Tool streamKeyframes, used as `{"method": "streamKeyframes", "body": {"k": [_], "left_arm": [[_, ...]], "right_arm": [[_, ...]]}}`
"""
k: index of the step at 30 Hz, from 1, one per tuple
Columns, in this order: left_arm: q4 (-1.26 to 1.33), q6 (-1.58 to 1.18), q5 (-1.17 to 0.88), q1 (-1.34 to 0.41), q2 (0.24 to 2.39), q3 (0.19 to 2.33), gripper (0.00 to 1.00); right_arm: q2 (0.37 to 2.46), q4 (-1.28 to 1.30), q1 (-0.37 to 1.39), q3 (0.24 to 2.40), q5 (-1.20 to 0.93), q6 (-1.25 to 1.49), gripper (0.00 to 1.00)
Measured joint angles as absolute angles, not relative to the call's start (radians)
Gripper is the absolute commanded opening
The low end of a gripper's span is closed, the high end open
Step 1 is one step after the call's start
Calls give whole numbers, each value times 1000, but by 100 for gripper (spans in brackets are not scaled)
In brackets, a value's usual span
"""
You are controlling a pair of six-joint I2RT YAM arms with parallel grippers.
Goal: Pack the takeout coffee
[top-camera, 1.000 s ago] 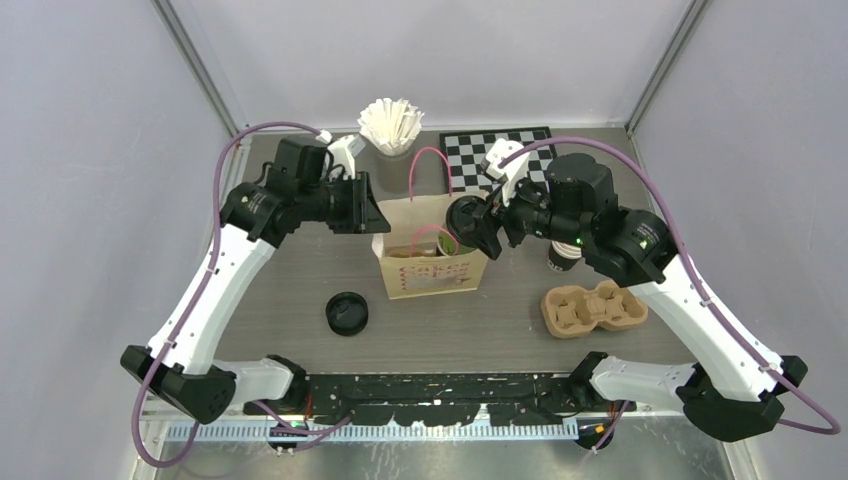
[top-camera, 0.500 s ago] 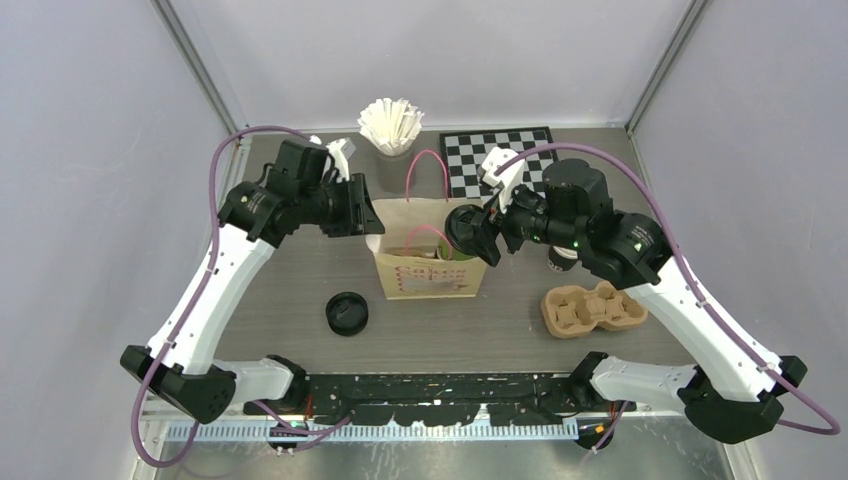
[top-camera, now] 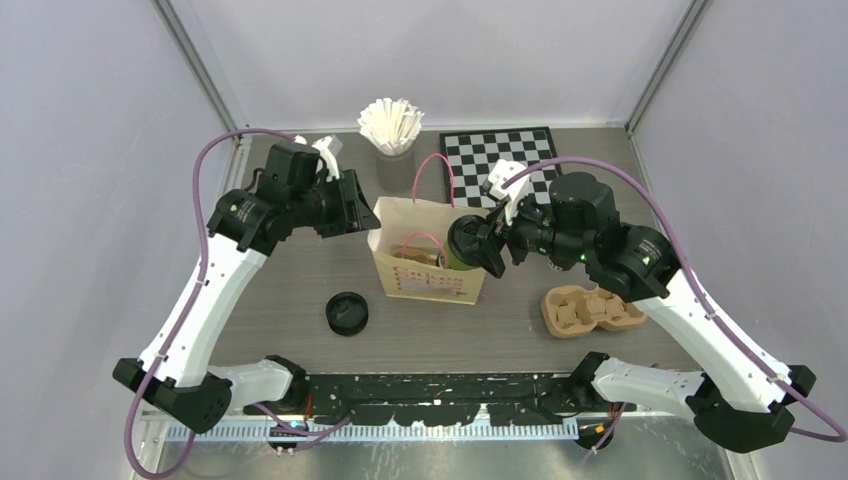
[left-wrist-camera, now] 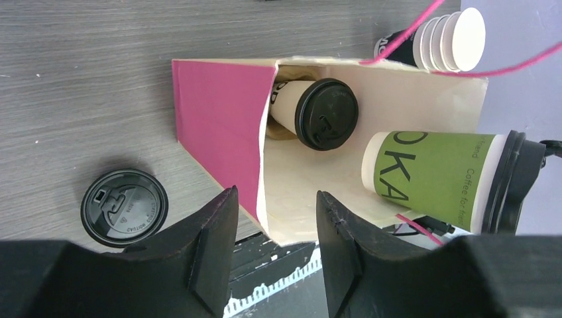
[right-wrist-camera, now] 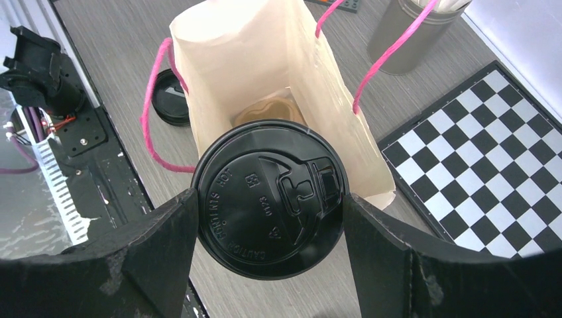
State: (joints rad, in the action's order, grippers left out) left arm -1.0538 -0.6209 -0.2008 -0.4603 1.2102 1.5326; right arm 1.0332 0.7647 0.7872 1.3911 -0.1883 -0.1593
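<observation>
Two lidded coffees here: the right pincer [right-wrist-camera: 268, 199] pinches one green takeout coffee [left-wrist-camera: 431, 175], tipped sideways at the mouth of the single paper bag [left-wrist-camera: 215, 126]; one pale cup [left-wrist-camera: 325, 112] sits inside; the left pincer [left-wrist-camera: 277, 192] stands spread astride the bag's rim, not squeezing it; one loose lid [left-wrist-camera: 124, 207] lies on the table [left-wrist-camera: 99, 79]; one pulp carrier [top-camera: 590, 308] sits near the bag.

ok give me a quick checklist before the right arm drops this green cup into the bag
1. right pincer clamped on the green cup: ok, fingers either side of its lid.
2. paper bag mouth open under the cup: ok.
3. space beside the lidded cup already inside: ok, looks enough.
4. left pincer steadying the bag: not ok, jaws apart by its edge.
5. pink handles clear of the cup's path: cannot tell.
</observation>
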Motion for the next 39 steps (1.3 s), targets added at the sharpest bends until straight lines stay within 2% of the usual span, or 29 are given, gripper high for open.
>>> {"method": "streamKeyframes", "body": {"k": [5,12,14,18,24,30,39], "left_arm": [[-1037,-615,-202,-447,1226,1523,47],[-1021,-586,-207,-434,1265,1522,37],[-1011,-574,-216,-431,1266,1513,31],[-976,-544,-257,-430,1265,1490,26],[-928,-480,-342,-430,1258,1449,0],[-849,-405,-451,-430,1227,1384,0],[-659,-314,-617,-430,1079,1179,0]], "right_arm": [[1031,764,802,1376,-188,-159,65],[1029,765,830,1363,-176,-159,64],[1024,765,839,1362,-169,-159,65],[1011,766,852,1357,-157,-159,64],[1005,766,878,1357,-136,-159,64],[1015,768,906,1362,-102,-183,65],[1058,730,908,1381,-66,-284,65]]}}
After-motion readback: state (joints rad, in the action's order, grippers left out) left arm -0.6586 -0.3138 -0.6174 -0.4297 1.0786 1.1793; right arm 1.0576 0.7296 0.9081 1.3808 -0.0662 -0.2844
